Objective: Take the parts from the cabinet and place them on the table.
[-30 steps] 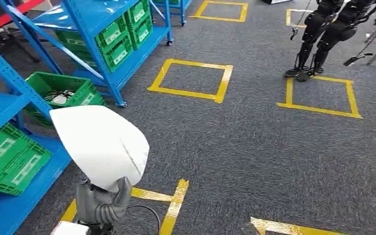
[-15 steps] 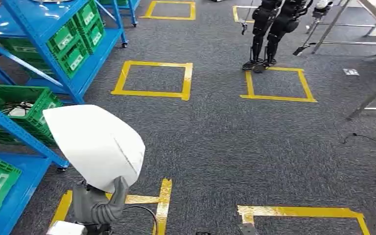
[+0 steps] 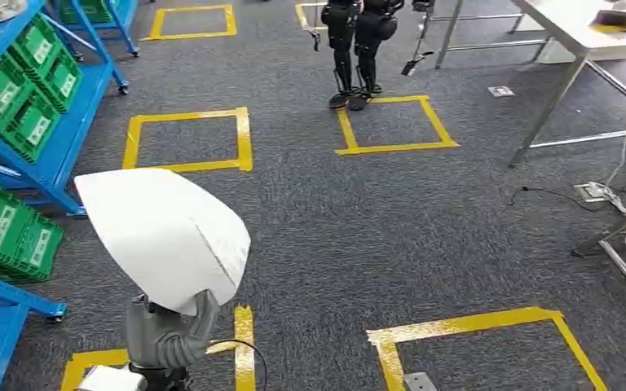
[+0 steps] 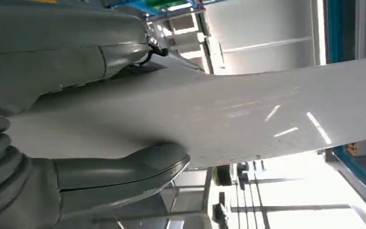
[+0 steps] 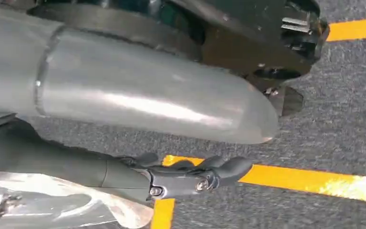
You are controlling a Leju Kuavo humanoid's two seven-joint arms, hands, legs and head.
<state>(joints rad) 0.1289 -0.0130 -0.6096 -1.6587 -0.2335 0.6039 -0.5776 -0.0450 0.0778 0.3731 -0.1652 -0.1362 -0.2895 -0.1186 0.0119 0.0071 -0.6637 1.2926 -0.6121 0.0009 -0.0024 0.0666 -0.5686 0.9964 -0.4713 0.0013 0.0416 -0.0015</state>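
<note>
Left hand (image 3: 167, 330) gripping white curved part (image 3: 167, 236), thumb (image 4: 124, 167) pressed on its face, held above grey carpet (image 3: 375, 228). Right hand (image 5: 190, 176) hanging, fingers extended, empty. Desk (image 3: 575, 28) far off.

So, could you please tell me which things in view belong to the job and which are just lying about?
Part of the job:
- white curved part, held up by the left hand
- blue cabinet, behind on the left
- white table, far right

Just lying about:
- green crates on the shelves
- yellow tape squares on the carpet
- another robot's black legs
- floor cables
</note>
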